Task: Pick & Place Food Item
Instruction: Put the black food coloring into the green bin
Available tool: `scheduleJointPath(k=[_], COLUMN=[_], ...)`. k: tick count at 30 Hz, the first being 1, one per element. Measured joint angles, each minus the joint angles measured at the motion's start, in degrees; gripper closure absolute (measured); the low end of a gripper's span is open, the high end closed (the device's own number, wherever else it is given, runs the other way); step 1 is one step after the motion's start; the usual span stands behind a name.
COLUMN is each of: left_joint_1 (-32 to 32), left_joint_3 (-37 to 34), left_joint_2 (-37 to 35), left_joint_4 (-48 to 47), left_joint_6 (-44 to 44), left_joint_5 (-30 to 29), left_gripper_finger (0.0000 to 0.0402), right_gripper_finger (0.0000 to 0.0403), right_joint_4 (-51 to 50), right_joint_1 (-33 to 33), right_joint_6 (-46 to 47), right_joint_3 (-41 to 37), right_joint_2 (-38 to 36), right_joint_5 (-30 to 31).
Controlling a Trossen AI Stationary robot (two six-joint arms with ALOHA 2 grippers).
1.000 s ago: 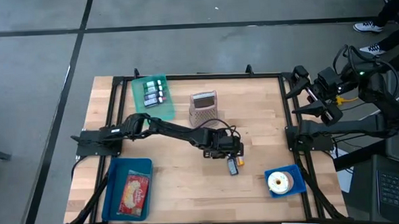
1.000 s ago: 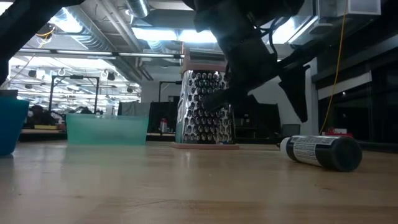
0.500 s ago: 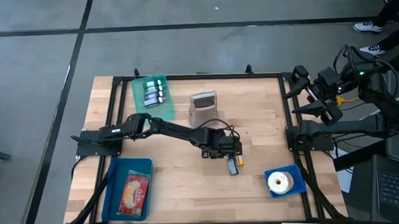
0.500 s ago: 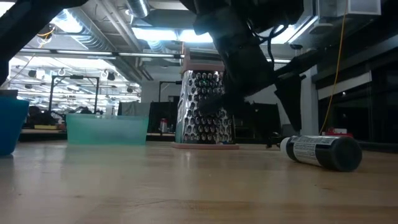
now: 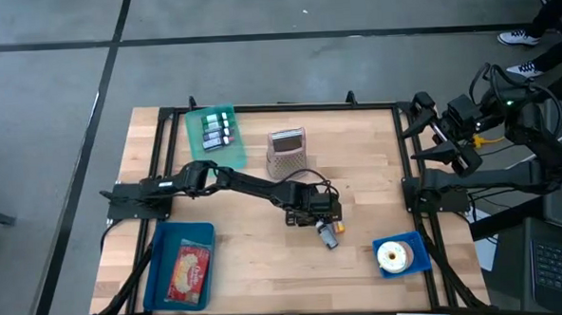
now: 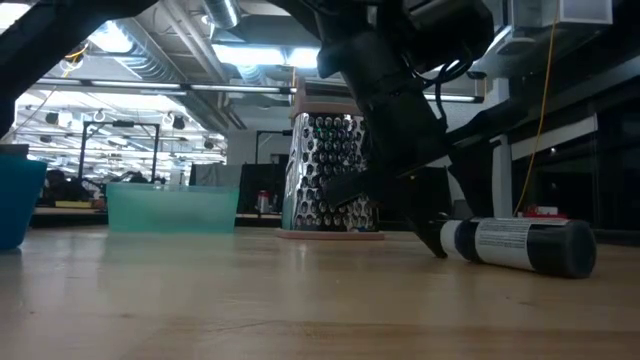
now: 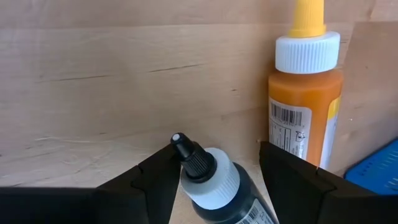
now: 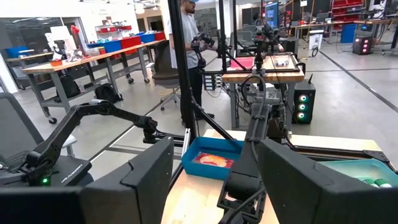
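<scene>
A small dark bottle with a white cap and a black pointed nozzle [image 7: 211,180] lies on its side at the lower right of centre in the high view. A printed label is around its body [image 6: 515,243]. Just beside it lies an orange plastic bottle with a white ribbed cap and a yellow tip [image 7: 305,106].

table [image 5: 267,263]: pale matt wood | grater [image 6: 330,175]: shiny perforated metal | dark bottle [image 6: 520,245]: glossy plastic, paper label
</scene>
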Motion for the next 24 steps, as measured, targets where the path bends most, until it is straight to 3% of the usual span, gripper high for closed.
scheduleJointPath(k=[24], left_joint_1=[-1.7], left_joint_3=[-0.1], left_joint_2=[0.5], left_joint_4=[3.8], left_joint_6=[-7.0], left_joint_5=[1.9], left_gripper_finger=[0.0215], right_gripper_finger=[0.0171], right_joint_4=[0.0], right_joint_1=[0.0], right_joint_6=[-0.9], right_joint_3=[0.0], right_joint_2=[0.0], right_joint_5=[0.0])
